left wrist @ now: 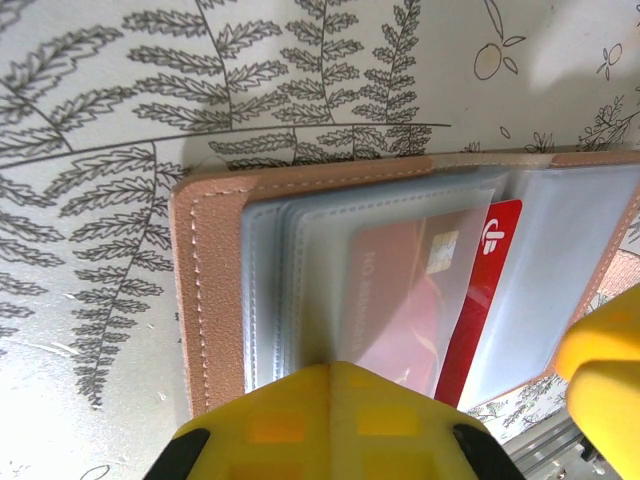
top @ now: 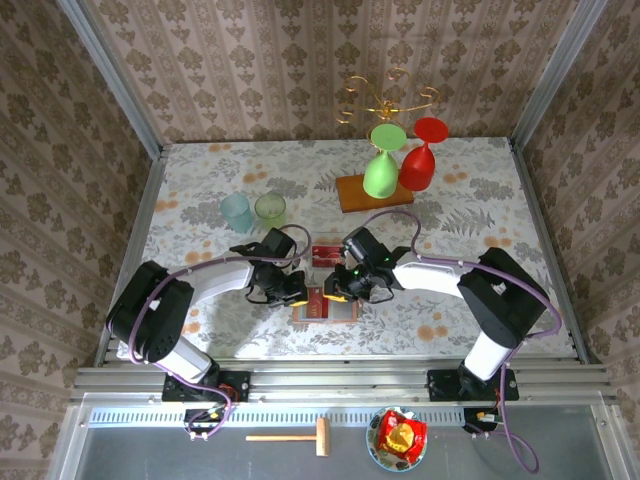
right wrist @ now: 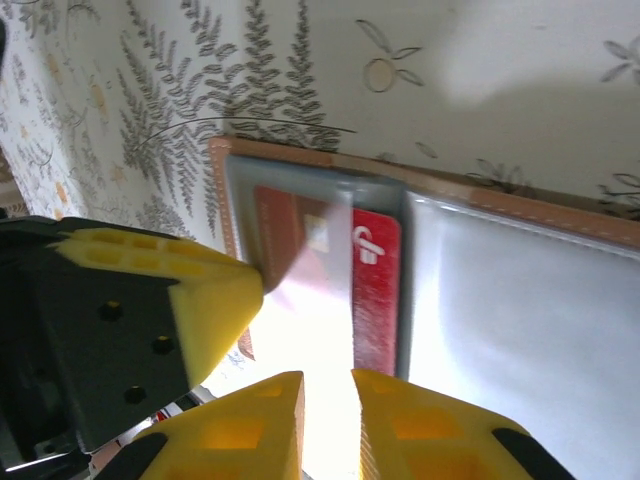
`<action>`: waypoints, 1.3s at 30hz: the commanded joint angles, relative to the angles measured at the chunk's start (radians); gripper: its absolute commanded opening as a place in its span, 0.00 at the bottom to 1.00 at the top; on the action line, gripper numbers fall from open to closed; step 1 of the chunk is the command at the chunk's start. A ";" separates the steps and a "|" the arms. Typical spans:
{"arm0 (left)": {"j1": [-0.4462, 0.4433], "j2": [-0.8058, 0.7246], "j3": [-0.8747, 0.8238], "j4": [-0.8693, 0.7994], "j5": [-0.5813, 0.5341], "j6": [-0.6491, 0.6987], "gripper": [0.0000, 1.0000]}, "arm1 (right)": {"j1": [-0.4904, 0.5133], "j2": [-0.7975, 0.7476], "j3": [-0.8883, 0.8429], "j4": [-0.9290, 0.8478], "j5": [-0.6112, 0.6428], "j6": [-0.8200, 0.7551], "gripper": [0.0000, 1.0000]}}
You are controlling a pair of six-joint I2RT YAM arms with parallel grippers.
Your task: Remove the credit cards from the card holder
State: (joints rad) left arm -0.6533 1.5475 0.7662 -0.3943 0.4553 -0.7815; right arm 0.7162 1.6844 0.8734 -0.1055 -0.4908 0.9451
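**Open card holder, card-extraction step.** The brown card holder [top: 325,308] is lying opened flat on the patterned surface [top: 200,210] between the two arms, with its clear sleeves [left wrist: 300,270] facing up. A red credit card [left wrist: 487,290] is sitting near the centre fold, partly showing past a translucent sleeve.

The left gripper [left wrist: 330,410], jaws fully closed and holding nothing, is pressing down on the left page at its near edge. The right gripper [right wrist: 328,415] is standing at the card's near edge, its jaws nearly together with a thin gap between them.

**Technique.** The left arm should be pinning the leather and the neighbouring sleeves, not the card's own pocket, so that the card slides freely. The right jaws should be closing on the card alone. They should then be drawing it low and straight out of the pocket mouth, since lifting would probably drag the holder up with it.

**Limits of view.** Glare is washing out the gap between the right jaws, so it cannot be told whether they are pinching the card, the sleeve, both or neither. The number of cards remaining in the pockets is unclear. From above, the grippers are covering only part of the holder. A second red card [top: 325,252] appears to be lying loose just beyond the holder, too small to read.
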 commanded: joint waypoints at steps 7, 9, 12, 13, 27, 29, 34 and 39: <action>0.000 0.023 -0.007 -0.013 -0.017 0.021 0.04 | -0.003 0.074 -0.033 0.067 -0.046 0.015 0.18; 0.001 0.025 -0.015 -0.014 -0.021 0.022 0.04 | -0.002 0.083 -0.036 0.071 -0.049 0.015 0.18; 0.000 0.036 -0.023 -0.014 -0.021 0.025 0.03 | -0.002 0.088 -0.048 0.093 -0.055 0.023 0.18; 0.000 0.037 -0.024 -0.011 -0.020 0.024 0.03 | -0.001 0.088 -0.053 0.108 -0.062 0.031 0.17; -0.002 0.041 -0.040 0.001 -0.025 0.017 0.03 | -0.001 0.096 -0.079 0.188 -0.079 0.074 0.10; -0.003 0.040 -0.043 0.005 -0.026 0.014 0.03 | -0.004 0.079 -0.087 0.166 -0.059 0.065 0.09; -0.002 0.038 -0.043 -0.003 -0.028 0.019 0.03 | -0.027 0.015 -0.112 0.104 -0.033 0.030 0.06; 0.000 0.027 -0.054 0.008 -0.033 0.009 0.03 | -0.056 -0.040 -0.125 0.032 -0.020 -0.010 0.04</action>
State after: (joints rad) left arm -0.6533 1.5581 0.7525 -0.3466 0.4736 -0.7807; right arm 0.6750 1.6783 0.7666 0.0196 -0.5522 0.9714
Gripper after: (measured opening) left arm 0.049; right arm 0.053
